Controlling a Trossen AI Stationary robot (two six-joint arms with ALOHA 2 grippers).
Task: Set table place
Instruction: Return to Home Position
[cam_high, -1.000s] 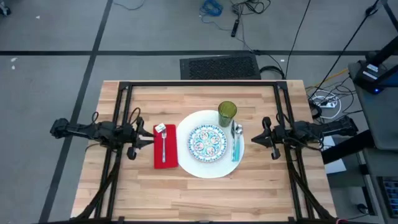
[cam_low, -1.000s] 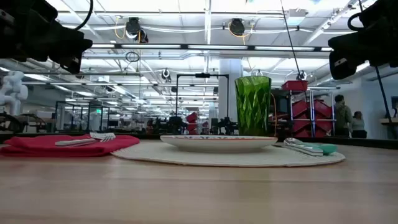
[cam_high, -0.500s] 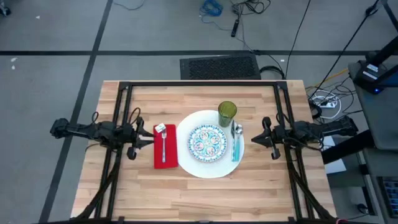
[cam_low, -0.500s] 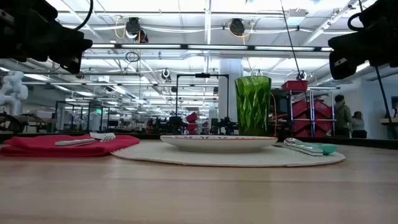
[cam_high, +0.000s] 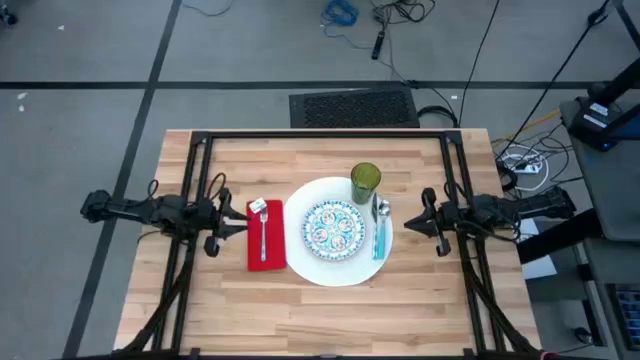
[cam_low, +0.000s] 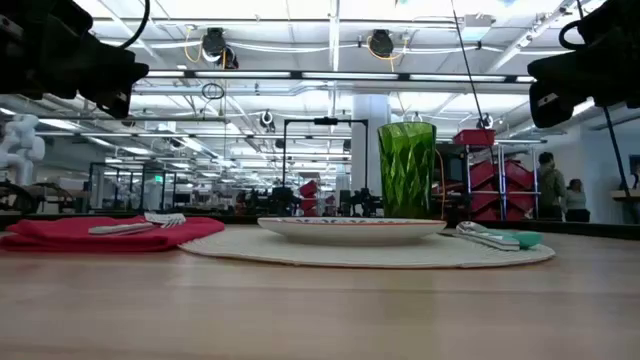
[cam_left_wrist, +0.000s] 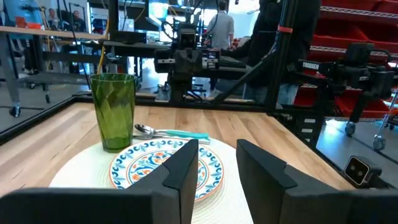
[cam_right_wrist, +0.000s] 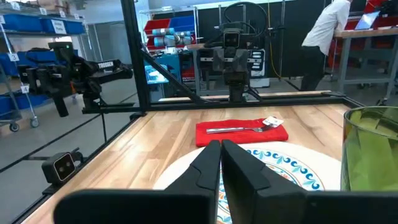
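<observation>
Ok so starting from the near edge of the table (cam_high: 330, 310): the front strip is just bare wood. Then comes the round white mat (cam_high: 305, 262), sitting about midway between the left and right edges. The blue-patterned plate (cam_high: 334, 228) sits in the middle of it.

Left of the mat, just beside its rim, is the red napkin (cam_high: 275, 250), laid out flat. The fork (cam_high: 263, 232) rests on top of it, tines toward the far edge. There's a small white tag (cam_high: 258, 205) at the napkin's far corner.

On the right part of the mat, next to the plate, lies the spoon (cam_high: 380, 235), bowl pointing at the far edge. Behind the plate and a bit to the right stands the green cup (cam_high: 365, 182), upright on the mat's far rim.

Both arms are parked up off the table, 1 on each side. The left gripper (cam_high: 238, 222) hangs by the left edge, pointing in at the napkin. Its fingers (cam_left_wrist: 183, 168) are parted a little with nothing between them. The right gripper (cam_high: 415, 224) hangs by the right edge, facing the spoon. Its fingers (cam_right_wrist: 205, 165) are pretty much pressed together, and it's got hold of nothing either.

Way past the far edge, 2 people (cam_low: 547, 180) stand in the room.
</observation>
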